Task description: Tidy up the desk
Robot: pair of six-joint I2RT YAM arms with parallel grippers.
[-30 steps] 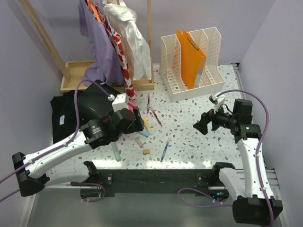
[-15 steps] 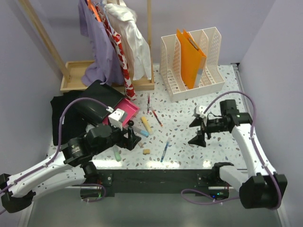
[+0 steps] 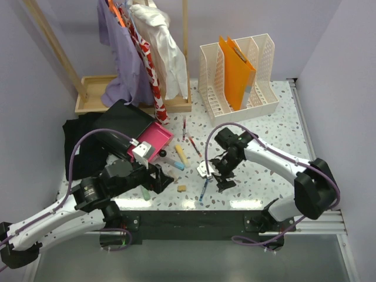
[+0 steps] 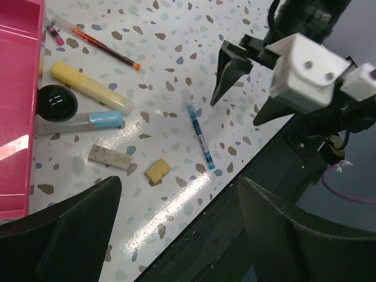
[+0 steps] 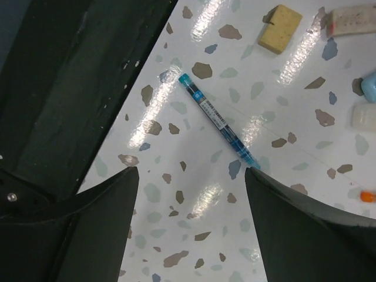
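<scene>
The desk (image 3: 267, 138) is white and speckled, with a black front edge. A blue pen (image 3: 204, 189) lies near that edge and also shows in the right wrist view (image 5: 217, 120) and the left wrist view (image 4: 198, 135). My right gripper (image 3: 218, 176) is open and empty, pointing down just right of the pen (image 5: 191, 194). My left gripper (image 3: 165, 179) is open and empty over the desk, left of the pen. Nearby lie a yellow eraser (image 3: 182, 188), a beige eraser (image 4: 108, 157), a yellow highlighter (image 3: 182, 154) and a blue-capped tube (image 4: 88, 121).
A pink tray (image 3: 151, 141) lies on a black case left of centre. A red pen (image 3: 194, 145) lies behind the highlighter. A white file organizer (image 3: 238, 79) with an orange folder stands at the back. A clothes rack, a wooden tray (image 3: 94, 94) and a black cloth (image 3: 79, 147) fill the left.
My right arm has swung left across the desk and come down beside the blue pen. My left arm has drawn back toward the near edge, away from the pink tray.
</scene>
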